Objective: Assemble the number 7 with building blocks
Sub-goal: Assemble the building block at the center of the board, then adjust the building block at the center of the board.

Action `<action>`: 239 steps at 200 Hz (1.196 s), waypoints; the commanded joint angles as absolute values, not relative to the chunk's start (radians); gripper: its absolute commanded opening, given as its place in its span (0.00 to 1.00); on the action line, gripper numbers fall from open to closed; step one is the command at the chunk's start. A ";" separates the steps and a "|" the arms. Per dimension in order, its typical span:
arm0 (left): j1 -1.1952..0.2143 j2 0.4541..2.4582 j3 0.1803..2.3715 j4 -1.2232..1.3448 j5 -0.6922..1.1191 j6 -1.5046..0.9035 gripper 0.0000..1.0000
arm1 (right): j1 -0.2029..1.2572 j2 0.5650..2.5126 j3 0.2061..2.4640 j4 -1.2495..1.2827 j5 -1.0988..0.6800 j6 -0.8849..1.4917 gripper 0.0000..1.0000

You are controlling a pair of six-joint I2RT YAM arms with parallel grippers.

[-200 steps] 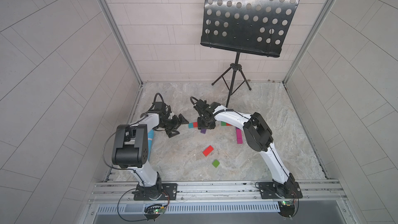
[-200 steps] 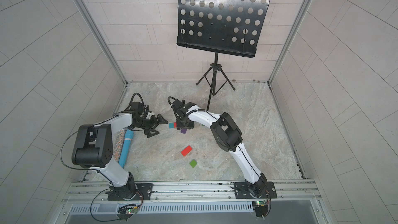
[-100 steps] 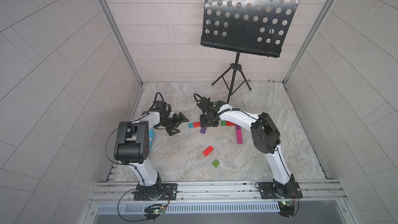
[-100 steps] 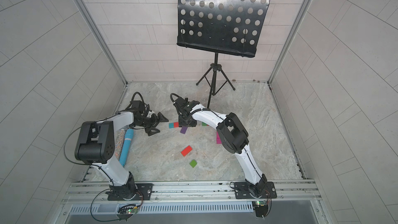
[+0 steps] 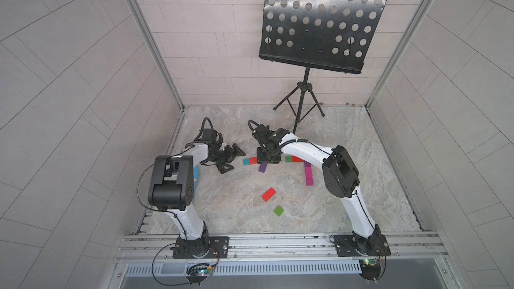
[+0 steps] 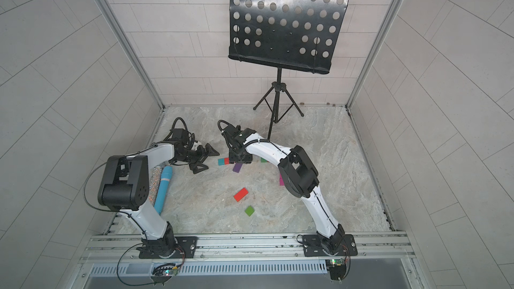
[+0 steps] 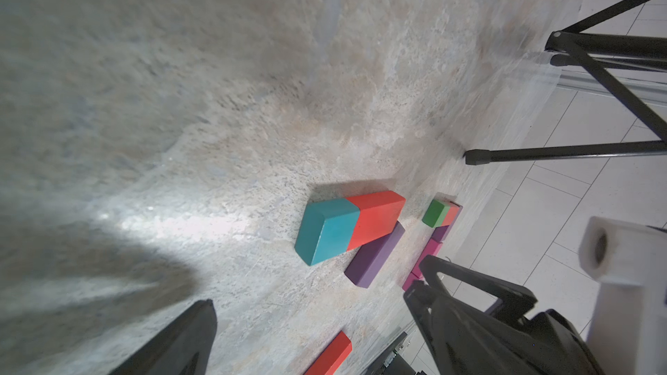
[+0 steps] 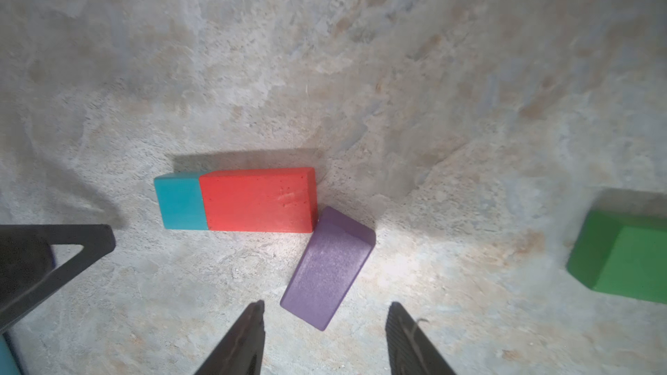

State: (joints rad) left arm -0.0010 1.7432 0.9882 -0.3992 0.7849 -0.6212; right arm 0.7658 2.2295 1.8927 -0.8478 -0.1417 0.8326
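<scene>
A teal block (image 8: pixel 180 203) and a red block (image 8: pixel 258 200) lie end to end, with a purple block (image 8: pixel 326 268) slanting off the red one's corner. My right gripper (image 8: pixel 326 306) hangs open over the purple block's near end and holds nothing; in a top view it (image 5: pixel 268 159) hides part of the row. To the right, a green block (image 5: pixel 288 159) and a red one join a purple and magenta stem (image 5: pixel 308 175), an unfinished number 7. My left gripper (image 5: pixel 230 159) stands wide open and empty, left of the teal block (image 7: pixel 328 232).
A loose red block (image 5: pixel 268 194) and a loose green block (image 5: pixel 278 210) lie nearer the front rail (image 5: pixel 278 241). A blue cylinder (image 6: pixel 164 187) and a glittery silver cylinder (image 6: pixel 155 184) lie by the left arm. A music stand (image 5: pixel 306 98) stands at the back.
My right gripper has shifted slightly to the right over the block row, its elbow swinging outward. The left gripper has barely moved. The blocks lie where they were.
</scene>
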 commanded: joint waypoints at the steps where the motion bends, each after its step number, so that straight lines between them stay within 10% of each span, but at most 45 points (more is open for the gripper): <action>1: -0.005 1.752 1.006 -0.394 0.785 -0.624 1.00 | 0.776 2.270 1.920 -0.918 -0.139 0.870 0.57; 239: -0.004 1.769 1.008 -0.385 0.793 -0.627 1.00 | 0.764 2.382 2.025 -1.017 -0.150 0.795 0.37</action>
State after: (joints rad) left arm -0.0010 1.7573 0.9890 -0.3931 0.7864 -0.6228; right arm 0.7712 2.3619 2.0102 -0.9730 -0.1680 0.8242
